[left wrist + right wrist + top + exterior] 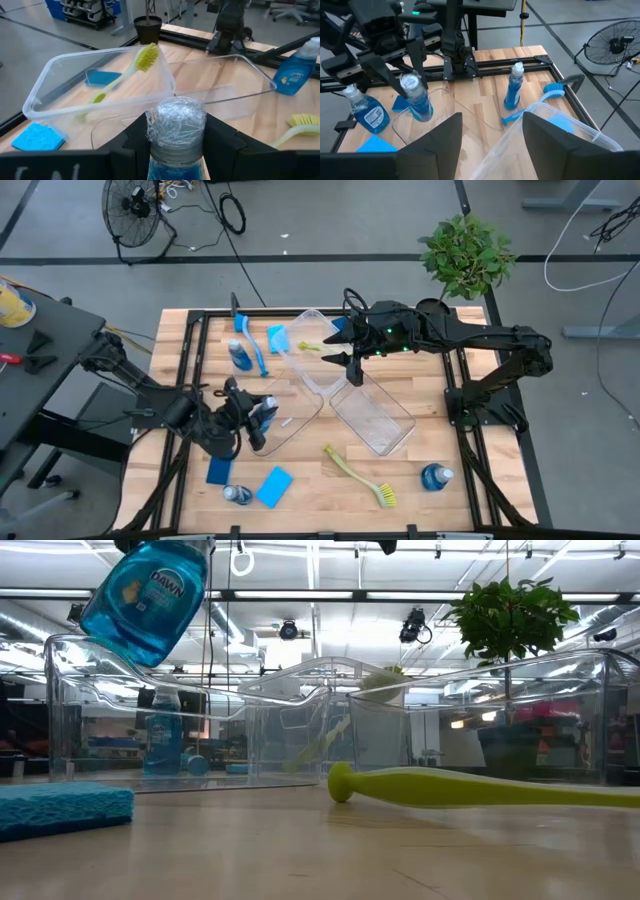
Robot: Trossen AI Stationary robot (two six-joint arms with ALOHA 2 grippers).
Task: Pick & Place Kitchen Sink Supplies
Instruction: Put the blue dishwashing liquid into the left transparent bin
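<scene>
"DAWN" reads on the blue bottle (145, 595); other labels seem illegible.

We see one blue bottle (263, 418) held tilted above a bin; other bottles, sponges (274, 486) and brushes (358, 476) lie scattered around.

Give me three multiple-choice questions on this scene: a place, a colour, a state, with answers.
1. Where is the blue brush? A on the table's far left; B on the floor; C on a shelf.
2. The brush near the front edge is: A red; B yellow-green; C white.
3. The left hand is: A open, empty; B gripping a sponge; C gripping a bottle.
1 A, it lies on the wood; 2 B, handle and bristles alike; 3 C, the cap sits in its grip.
</scene>
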